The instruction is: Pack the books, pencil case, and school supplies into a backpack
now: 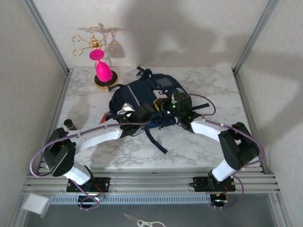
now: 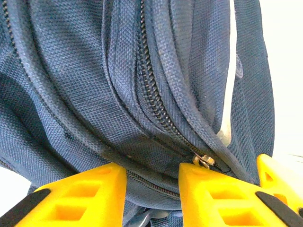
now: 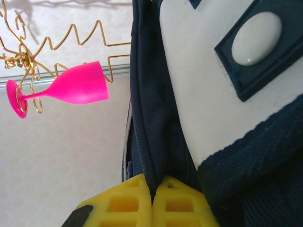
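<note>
At the left wrist, the left pincer stands part open over the navy-blue fabric backpack just beside a metal zip pull. The right wrist view has the right pincer closed tight at a dark seam by a grey-white front patch. Whether it pinches cloth I cannot tell. A pink plastic goblet hangs beyond. From above, the backpack lies mid-worktop, with a gold wire rack behind it.
</note>
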You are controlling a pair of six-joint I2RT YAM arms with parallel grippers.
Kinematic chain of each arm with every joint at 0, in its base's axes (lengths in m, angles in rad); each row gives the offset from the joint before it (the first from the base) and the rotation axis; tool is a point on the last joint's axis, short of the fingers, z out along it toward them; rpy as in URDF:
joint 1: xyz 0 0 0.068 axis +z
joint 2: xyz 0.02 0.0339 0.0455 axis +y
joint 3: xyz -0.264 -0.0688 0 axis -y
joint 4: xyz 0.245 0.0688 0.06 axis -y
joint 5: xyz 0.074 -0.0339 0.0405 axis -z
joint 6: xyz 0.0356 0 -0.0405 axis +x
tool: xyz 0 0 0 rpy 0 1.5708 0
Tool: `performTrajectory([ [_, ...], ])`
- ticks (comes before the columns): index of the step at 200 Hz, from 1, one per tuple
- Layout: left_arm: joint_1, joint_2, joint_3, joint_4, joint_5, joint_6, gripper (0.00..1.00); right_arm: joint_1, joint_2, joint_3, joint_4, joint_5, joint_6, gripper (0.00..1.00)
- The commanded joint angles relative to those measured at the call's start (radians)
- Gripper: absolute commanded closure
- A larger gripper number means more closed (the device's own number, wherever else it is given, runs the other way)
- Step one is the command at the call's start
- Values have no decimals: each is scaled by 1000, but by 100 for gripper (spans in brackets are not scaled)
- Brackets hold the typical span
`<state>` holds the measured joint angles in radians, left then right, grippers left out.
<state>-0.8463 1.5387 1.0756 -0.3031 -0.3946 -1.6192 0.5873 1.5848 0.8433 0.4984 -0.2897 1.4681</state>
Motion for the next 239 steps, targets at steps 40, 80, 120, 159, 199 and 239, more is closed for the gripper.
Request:
performTrajectory([
  [40,-43,-17,46,31,-50,-73,73,31,-22,13,163,-66,12,100],
  [80,-55,-7,81,-5,-54,-72,74,31,-19,23,156,-61,6,100],
  [120,-29,5,112,-32,-62,-19,69,31,-16,23,158,-60,7,100],
  [159,-18,29,116,-47,-41,-22,69,33,-17,25,159,-59,8,100],
  [199,-16,42,105,-28,-38,-16,72,32,-16,20,161,-59,11,100],
  [239,-1,65,112,-52,-25,-19,73,32,-19,21,161,-57,12,100],
])
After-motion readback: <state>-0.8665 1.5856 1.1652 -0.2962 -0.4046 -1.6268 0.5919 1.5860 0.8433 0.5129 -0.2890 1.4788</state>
